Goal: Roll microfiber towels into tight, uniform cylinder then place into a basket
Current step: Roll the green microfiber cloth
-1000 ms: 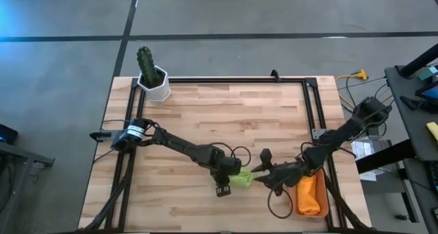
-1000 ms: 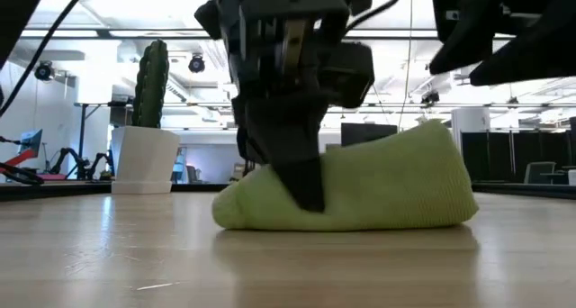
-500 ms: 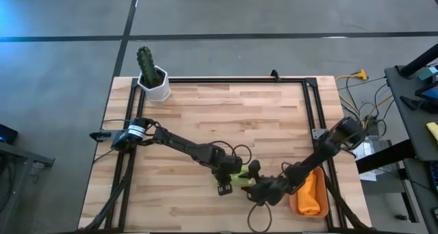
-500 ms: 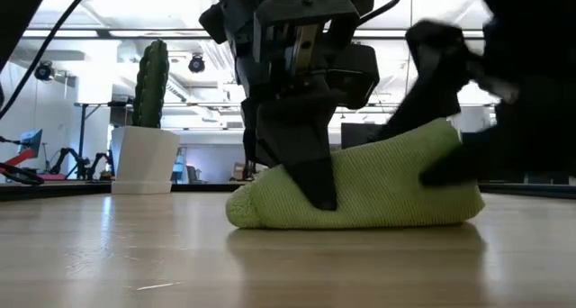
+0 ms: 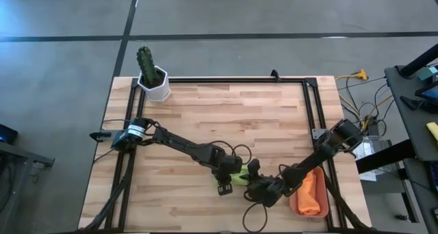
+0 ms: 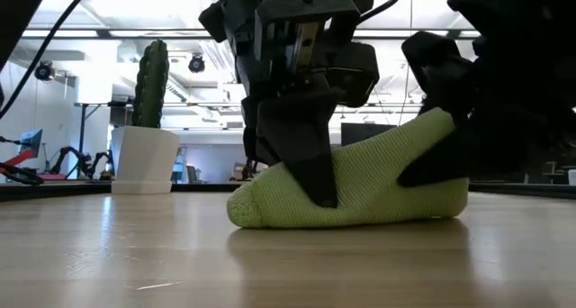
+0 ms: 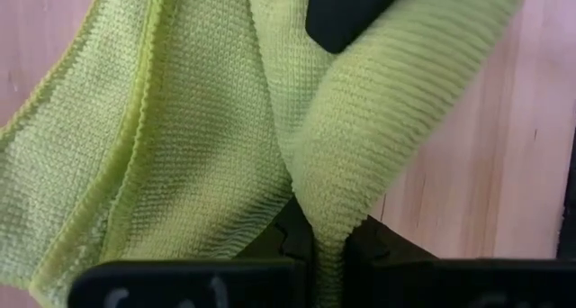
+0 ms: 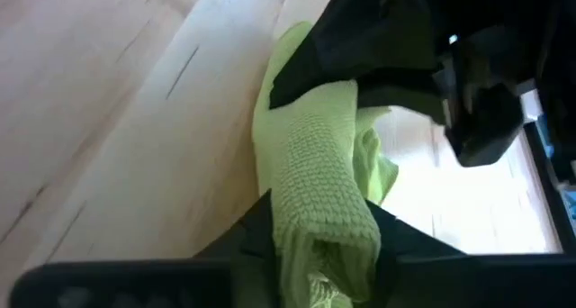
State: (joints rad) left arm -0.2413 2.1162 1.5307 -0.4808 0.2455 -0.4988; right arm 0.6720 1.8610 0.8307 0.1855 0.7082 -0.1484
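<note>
High view: the right end effector [image 5: 254, 187] now sits lower centre of the frame, pressed against the lime green towel [image 5: 239, 177]; a second ago it lay farther right, beside the basket [image 5: 293, 201]. The left end effector [image 5: 228, 174] has stayed on the towel's left side. The orange towel [image 5: 312, 193] lies in the basket at lower right. A white pot with a cactus [image 5: 154, 79] stands at the desk's [image 5: 233, 118] upper-left corner.

Low view: the green towel [image 6: 360, 191] is a bunched roll at centre, resting on the desk [image 6: 135, 263]; its right end, free a second ago, is now covered by the right end effector [image 6: 450, 155]. The left end effector [image 6: 310, 177] comes down across the roll's middle. The cactus pot [image 6: 144, 159] stands at left.

Left wrist view: only here is it plain that the fingers are together, clamped on a fold of the green towel [image 7: 180, 137].

Right wrist view: only here do the fingers show on both sides of the roll's end [image 8: 319, 200], clamped on it.
</note>
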